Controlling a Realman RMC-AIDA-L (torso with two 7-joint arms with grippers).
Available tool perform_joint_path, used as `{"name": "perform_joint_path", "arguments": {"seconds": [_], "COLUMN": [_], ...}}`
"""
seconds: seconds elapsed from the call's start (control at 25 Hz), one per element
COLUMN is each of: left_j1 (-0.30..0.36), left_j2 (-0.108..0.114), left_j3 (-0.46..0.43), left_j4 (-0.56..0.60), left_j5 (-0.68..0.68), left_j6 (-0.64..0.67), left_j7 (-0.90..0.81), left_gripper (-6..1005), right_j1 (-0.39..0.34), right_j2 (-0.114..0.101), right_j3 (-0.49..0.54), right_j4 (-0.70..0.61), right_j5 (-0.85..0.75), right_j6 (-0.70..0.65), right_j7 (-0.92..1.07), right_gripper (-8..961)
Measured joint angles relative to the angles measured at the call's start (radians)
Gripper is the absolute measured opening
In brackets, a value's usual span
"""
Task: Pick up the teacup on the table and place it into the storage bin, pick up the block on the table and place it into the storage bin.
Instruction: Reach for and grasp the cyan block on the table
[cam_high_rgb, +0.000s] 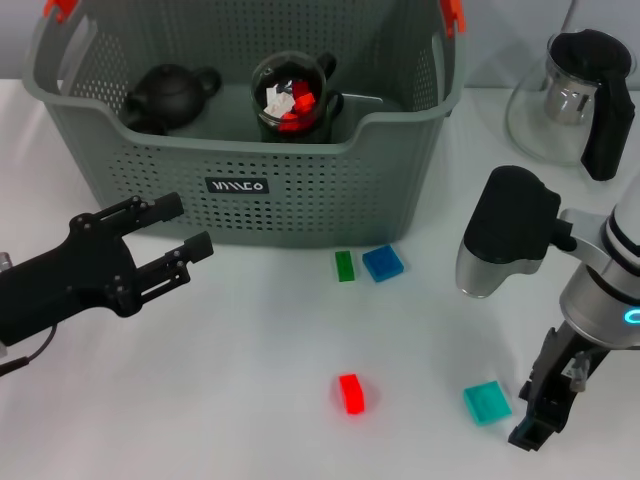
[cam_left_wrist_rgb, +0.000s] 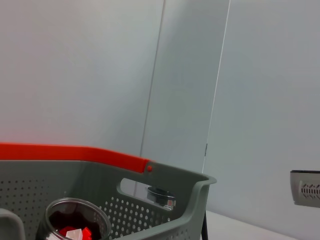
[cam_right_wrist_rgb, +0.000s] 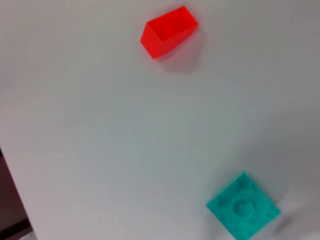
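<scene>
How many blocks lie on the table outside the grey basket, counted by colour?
Red block: 1
Teal block: 1
Blue block: 1
Green block: 1
Total: 4 blocks on the table, all outside the storage bin.

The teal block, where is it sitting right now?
In the head view the teal block lies on the white table at the robot's right, just beside the right claw, with the red block further left.
</scene>
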Motion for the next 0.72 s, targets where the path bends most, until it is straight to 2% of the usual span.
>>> {"name": "perform_joint_path", "arguments": {"seconds": [0.72], "left_j1": [0.006], "left_j2": [-0.001], "left_j3": [0.0], "left_j4": [-0.001], "left_j5": [0.0], "left_j6": [0.0], "left_j7": [-0.003], "left_gripper": [627], "right_j1": [0.013], "right_j2": [0.005], "right_j3": [-0.081], "right_j4": [0.004], "right_j5": [0.004], "right_j6": [0.065], "right_j7": [0.046], "right_gripper": [561]}}
